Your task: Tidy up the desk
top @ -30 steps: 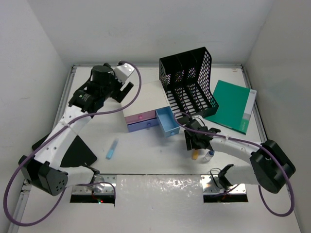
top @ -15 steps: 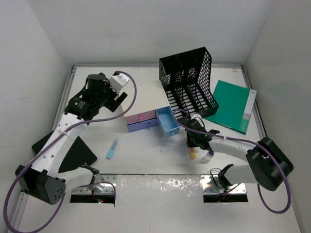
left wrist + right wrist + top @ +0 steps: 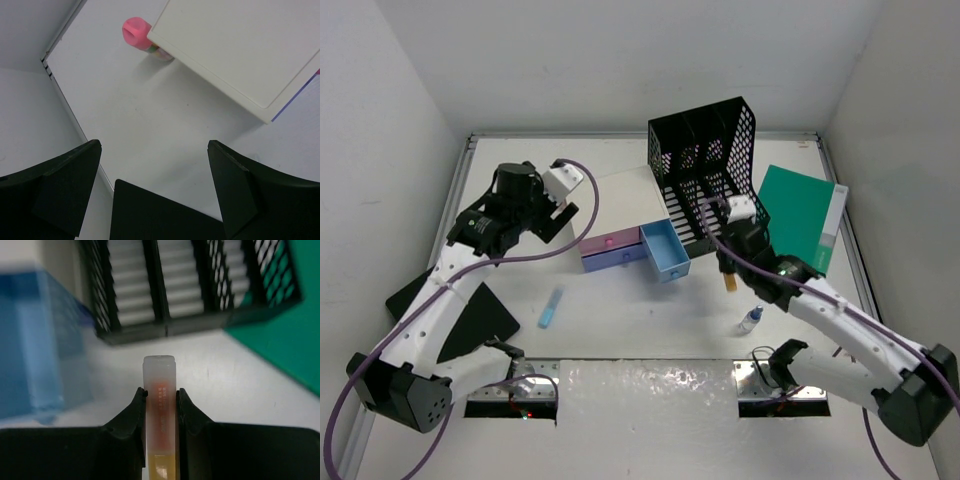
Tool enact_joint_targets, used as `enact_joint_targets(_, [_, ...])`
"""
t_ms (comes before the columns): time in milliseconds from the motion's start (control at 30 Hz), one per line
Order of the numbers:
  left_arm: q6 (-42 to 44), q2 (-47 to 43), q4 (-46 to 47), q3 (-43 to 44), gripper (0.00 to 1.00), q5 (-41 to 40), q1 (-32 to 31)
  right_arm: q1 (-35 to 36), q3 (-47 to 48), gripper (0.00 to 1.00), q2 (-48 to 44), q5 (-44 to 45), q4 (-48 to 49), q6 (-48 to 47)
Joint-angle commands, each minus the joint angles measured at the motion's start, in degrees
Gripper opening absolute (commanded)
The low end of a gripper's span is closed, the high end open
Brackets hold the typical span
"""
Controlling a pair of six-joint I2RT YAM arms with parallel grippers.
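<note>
No wording can be read anywhere in these views. The clearest print in sight is a short column of tiny reddish lettering running lengthwise down the middle of the clear tube (image 3: 160, 385), just above its yellowish end, in the right wrist view. It is too small and blurred to make out.

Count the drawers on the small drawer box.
3: a pink drawer upper left, a purple drawer below it, and a blue drawer pulled out at the right. Other sides of the box are hidden.
</note>
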Motion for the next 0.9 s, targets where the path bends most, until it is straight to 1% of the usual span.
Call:
enact_joint_targets(0, [0.59, -1.61, -0.44, -1.76, 0.86, -0.17, 0.46, -0.15, 12.30, 0.00, -2.61, 3.17, 1.04, -7.59])
enact_joint_targets(33, [0.59, -1.79, -0.62, -2.38, 0.86, -0.26, 0.46, -0.06, 14.25, 0.00, -1.22, 1.58, 1.74, -9.08])
enact_joint_targets(67, [0.68, -2.05, -1.06, -3.35, 0.86, -0.26, 0.55, 0.03, 15.92, 0.00, -0.16, -2.18, 3.40, -9.62])
enact_joint_targets(133, [1.12, -3.45, -1.50, -6.86, 0.86, -0.70, 0.55, 1.43, 19.80, 0.00, 3.87, -5.02, 6.82, -10.50])
enact_joint_targets(233, [1.47, -5.83, -2.12, -12.75, 0.86, -0.62, 0.64, 4.94, 22.09, 0.00, 9.58, -5.82, 11.83, -11.91])
enact_joint_targets(333, [1.65, -6.62, -3.43, -17.32, 0.86, 0.79, 0.64, 7.23, 22.10, 0.00, 13.38, -5.82, 15.45, -12.09])
enact_joint_targets(367, [1.65, -6.71, -3.70, -18.37, 0.86, 1.23, 0.64, 7.59, 21.83, 0.00, 15.39, -5.91, 17.98, -11.91])
enact_joint_targets(467, [2.26, -6.10, -3.35, -22.15, 0.85, 4.82, 0.64, 8.90, 21.48, 0.00, 19.78, -6.43, 21.25, -12.44])
enact_joint_targets(567, [3.14, -4.17, -3.35, -23.48, 0.84, 12.63, 0.55, 9.61, 21.83, 0.00, 23.57, -6.35, 21.26, -13.93])
enact_joint_targets(633, [2.70, -2.76, -2.21, -24.09, 0.84, 13.36, 0.46, 9.61, 21.66, 0.00, 24.55, -5.30, 19.95, -13.58])
enact_joint_targets(733, [2.09, 0.92, 1.47, -26.11, 0.84, 11.78, 0.29, 9.61, 20.16, 0.00, 24.64, -5.99, 18.80, -12.35])
enact_joint_targets(800, [1.82, 4.26, 4.28, -27.61, 0.83, 10.29, 0.11, 9.87, 19.99, 0.16, 24.73, -6.17, 16.88, -12.09])
enact_joint_targets(867, [1.38, 7.60, 5.96, -28.75, 0.83, 8.01, 0.02, 9.96, 20.16, 0.25, 24.73, -6.26, 15.81, -12.35])
